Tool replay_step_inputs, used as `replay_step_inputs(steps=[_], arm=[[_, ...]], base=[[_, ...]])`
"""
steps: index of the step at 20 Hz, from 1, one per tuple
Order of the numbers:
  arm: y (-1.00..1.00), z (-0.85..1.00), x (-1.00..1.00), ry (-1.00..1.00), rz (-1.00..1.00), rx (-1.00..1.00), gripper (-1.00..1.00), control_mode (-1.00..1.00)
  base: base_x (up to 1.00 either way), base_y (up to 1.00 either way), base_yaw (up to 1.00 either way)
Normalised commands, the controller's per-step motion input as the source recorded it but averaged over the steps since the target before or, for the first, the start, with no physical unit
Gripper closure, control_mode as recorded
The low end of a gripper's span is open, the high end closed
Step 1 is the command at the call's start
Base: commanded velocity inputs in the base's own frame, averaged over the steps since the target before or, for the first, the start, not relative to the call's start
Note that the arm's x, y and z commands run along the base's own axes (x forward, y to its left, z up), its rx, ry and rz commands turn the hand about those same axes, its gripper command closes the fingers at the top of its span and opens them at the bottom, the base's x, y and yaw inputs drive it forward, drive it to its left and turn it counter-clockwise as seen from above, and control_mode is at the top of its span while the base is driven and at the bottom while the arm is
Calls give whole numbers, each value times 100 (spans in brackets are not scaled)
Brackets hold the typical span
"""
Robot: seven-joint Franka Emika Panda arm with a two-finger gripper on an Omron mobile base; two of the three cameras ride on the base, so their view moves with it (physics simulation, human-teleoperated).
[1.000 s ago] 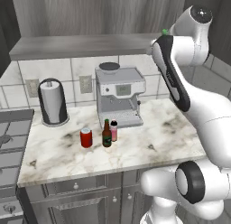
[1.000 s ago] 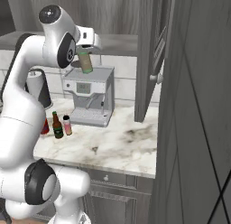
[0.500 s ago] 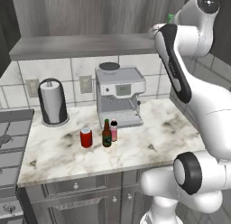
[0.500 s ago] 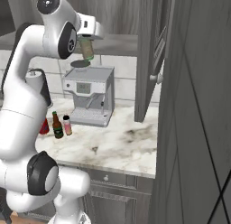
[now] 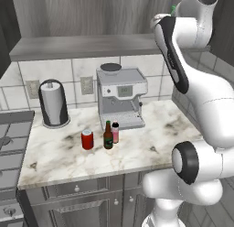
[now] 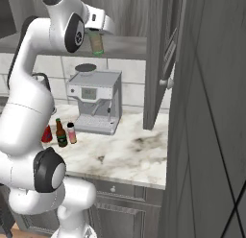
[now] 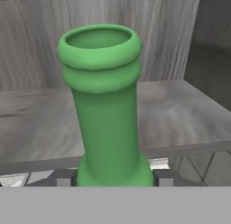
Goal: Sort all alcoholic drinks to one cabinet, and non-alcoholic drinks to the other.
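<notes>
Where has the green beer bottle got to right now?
The green bottle is held up high between the robot's fingers, in front of the wall cabinet's shelf, well above the coffee machine.

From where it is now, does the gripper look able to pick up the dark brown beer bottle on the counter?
Probably not yet: the gripper is shut on the green bottle up by the grey cabinet shelf. The dark brown beer bottle itself stands unblocked from above.

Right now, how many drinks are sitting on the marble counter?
3: a red can, a brown bottle and a small pink bottle, grouped before the coffee machine. A fourth, the green bottle, hangs in the gripper.
</notes>
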Motion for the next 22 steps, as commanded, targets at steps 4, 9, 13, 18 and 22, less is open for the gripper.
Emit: replay_step_inputs(steps=[4,9,13,18,22], arm=[[-2,4,26,-1,-6,1,100,-100],[0,0,27,-3,-4,0,100,-100],[0,-2,30,-3,-1,0,100,-100],[0,-9,32,-2,0,0,100,-100],[0,-8,34,0,0,0,100,-100]], base=[[0,0,0],[0,0,0],[0,0,0],[0,0,0],[0,0,0]])
